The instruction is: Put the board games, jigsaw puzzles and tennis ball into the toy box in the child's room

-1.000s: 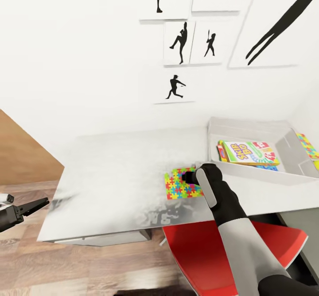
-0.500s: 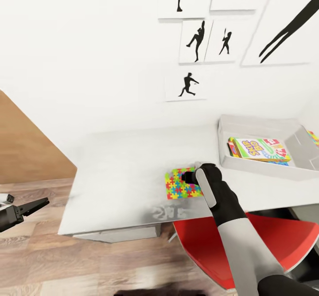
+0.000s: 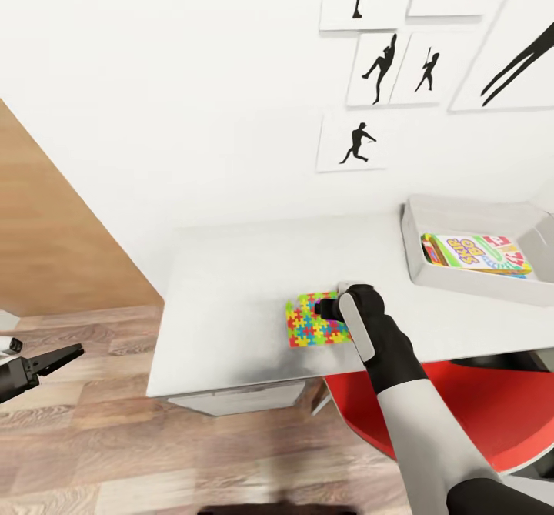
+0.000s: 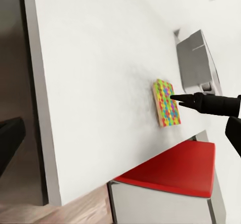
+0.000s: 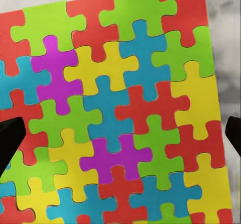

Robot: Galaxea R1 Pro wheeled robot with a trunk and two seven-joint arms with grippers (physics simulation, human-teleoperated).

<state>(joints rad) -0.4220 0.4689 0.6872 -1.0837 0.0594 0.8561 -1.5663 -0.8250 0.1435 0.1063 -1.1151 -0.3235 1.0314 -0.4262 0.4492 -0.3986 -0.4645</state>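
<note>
Leftmost in the head view, the left end effector [image 3: 54,359] hangs over the wood floor [image 3: 92,438], well apart from the worktop [image 3: 231,299], its dark fingers spread open. Behind it a brown wooden panel [image 3: 46,238] slants up against the white wall [image 3: 192,76].

Moving right, the pale worktop reaches across the middle of the view. A jigsaw puzzle [image 3: 312,322] is held flat above it near the front edge, a bright slab of red, yellow, green, blue and purple pieces. The right end effector [image 3: 327,309] is directly over the puzzle's right part. In the right wrist view the puzzle [image 5: 115,108] spreads out close below, and the two dark fingertips [image 5: 10,138] stand far apart at either side of it, and the end effector is spread wide, holding the puzzle. In the left wrist view its black fingers [image 4: 188,100] point at the puzzle's edge.

Under the worktop's front edge, a red chair [image 3: 477,415] shows beneath the right arm.

Furthest right, the grey toy box [image 3: 477,288] sits on the worktop, well apart from the puzzle. Printed board games [image 3: 477,252] lie inside it, the top cover reading "SKIP-BO". Black sports silhouette prints [image 3: 385,68] hang on the wall above.
</note>
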